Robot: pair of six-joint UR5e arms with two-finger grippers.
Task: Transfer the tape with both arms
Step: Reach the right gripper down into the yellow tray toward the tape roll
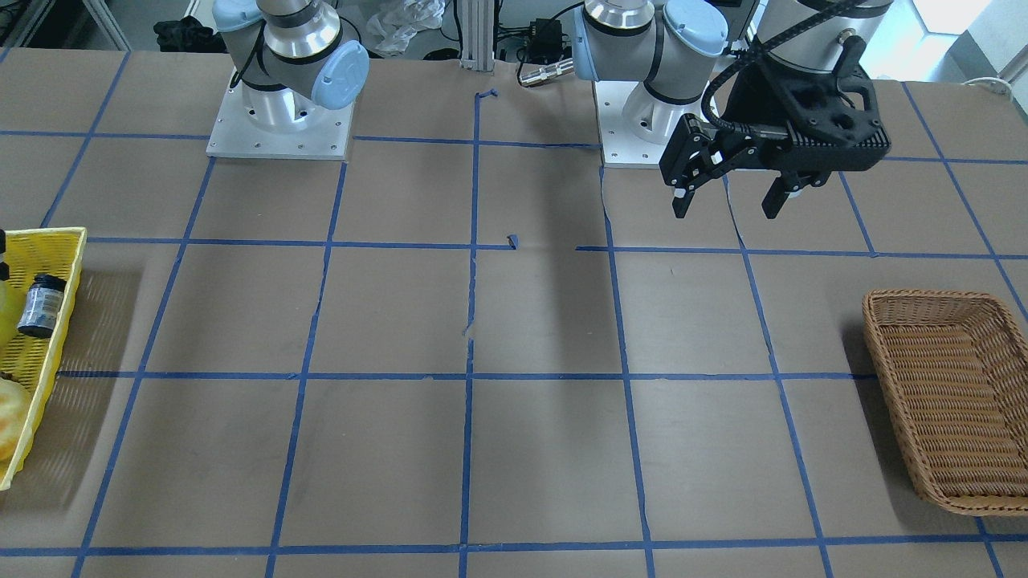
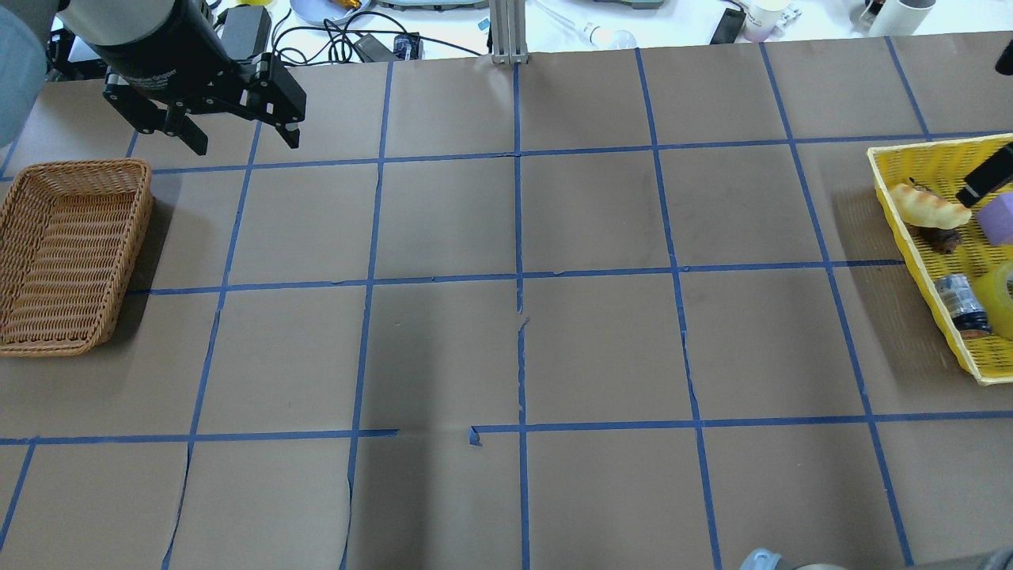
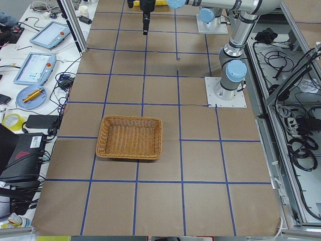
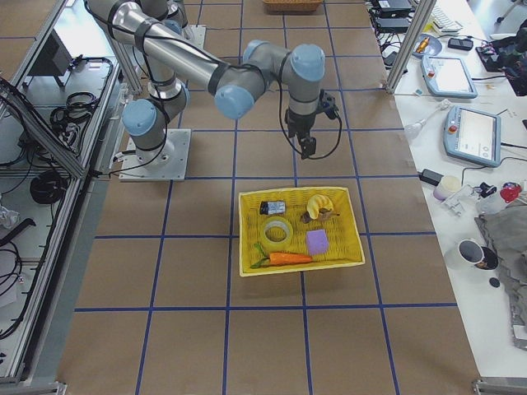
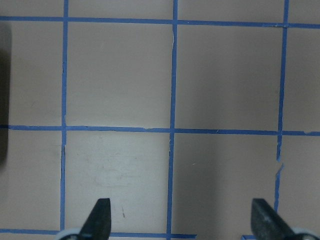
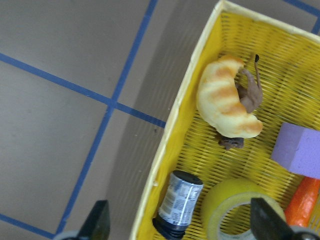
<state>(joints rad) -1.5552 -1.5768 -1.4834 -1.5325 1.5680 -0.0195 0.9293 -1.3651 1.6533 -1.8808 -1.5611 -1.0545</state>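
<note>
- Since the tape [image 6: 235, 207] sits in the yellow basket, pinch across its likely light, stiff ring wall.
- Right gripper [image 6: 182, 220] and left gripper [image 5: 182, 220] gape empty.

Bright, even overhead light casts soft shadows beside the wicker basket [image 2: 79, 164], and a pale sheen marks the table [image 5: 225, 75] in the slightly soft left wrist view.

left pincer [image 1: 727, 205] and right pincer [image 6: 182, 220], each downward, jaws wide apart, empty
</note>
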